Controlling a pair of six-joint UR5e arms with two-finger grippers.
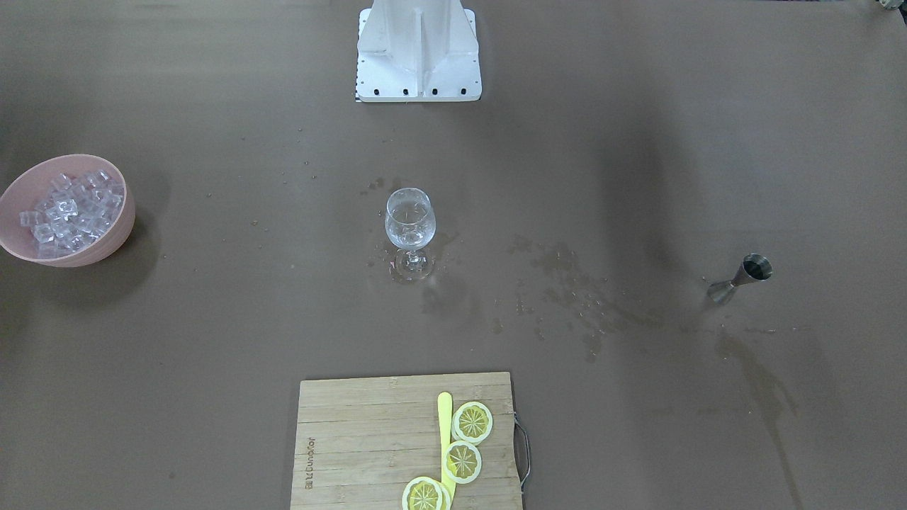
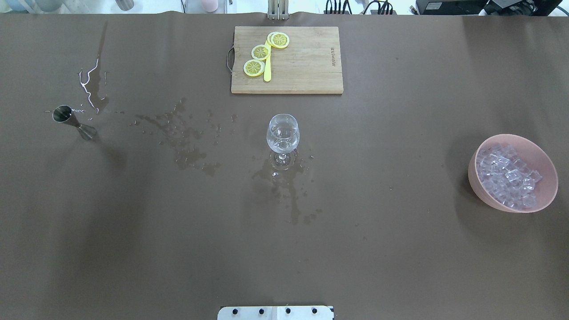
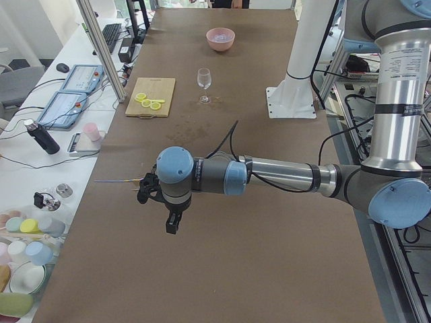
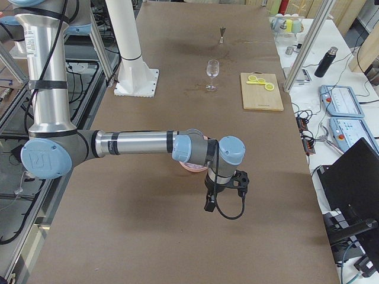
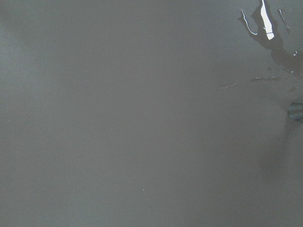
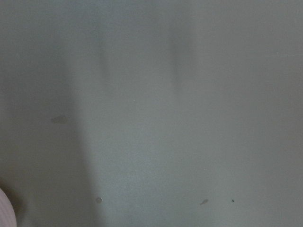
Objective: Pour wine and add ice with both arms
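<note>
A clear stemmed wine glass (image 2: 282, 135) stands mid-table, also in the front-facing view (image 1: 409, 227); it holds something clear with glints that I cannot make out. A pink bowl (image 2: 474, 184) of ice cubes (image 2: 509, 175) sits on the robot's right side. A steel jigger (image 2: 73, 120) stands on the left side. My left gripper (image 3: 173, 225) shows only in the exterior left view, above bare table short of the jigger; I cannot tell whether it is open. My right gripper (image 4: 208, 204) shows only in the exterior right view, near the bowl; I cannot tell its state either.
A wooden cutting board (image 2: 306, 66) with three lemon slices (image 2: 261, 52) and a yellow stick lies at the far edge. Wet spill patches (image 2: 186, 138) spread between the jigger and the glass. The white pedestal base (image 1: 418, 49) stands at the robot's side.
</note>
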